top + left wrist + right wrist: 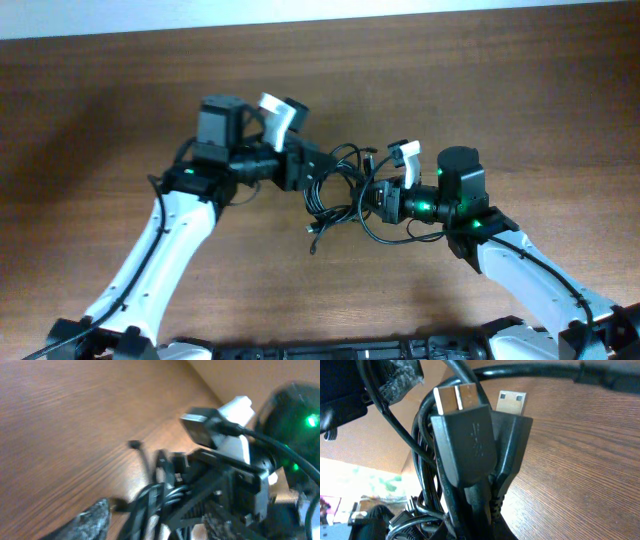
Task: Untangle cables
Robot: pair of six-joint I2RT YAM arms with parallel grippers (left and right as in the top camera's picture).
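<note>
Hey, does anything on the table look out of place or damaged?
The cables are knotted in a tangle between the left gripper and right gripper, loops crossing; two connector plugs jut out side by side. Nothing looks broken.

Blur smears the cables in the left wrist view. Below two plugs, they run off the right wrist view's bottom edge.

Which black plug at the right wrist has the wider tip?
The larger black plastic plug, left; the smaller black plug beside it shows a narrower tip.
</note>
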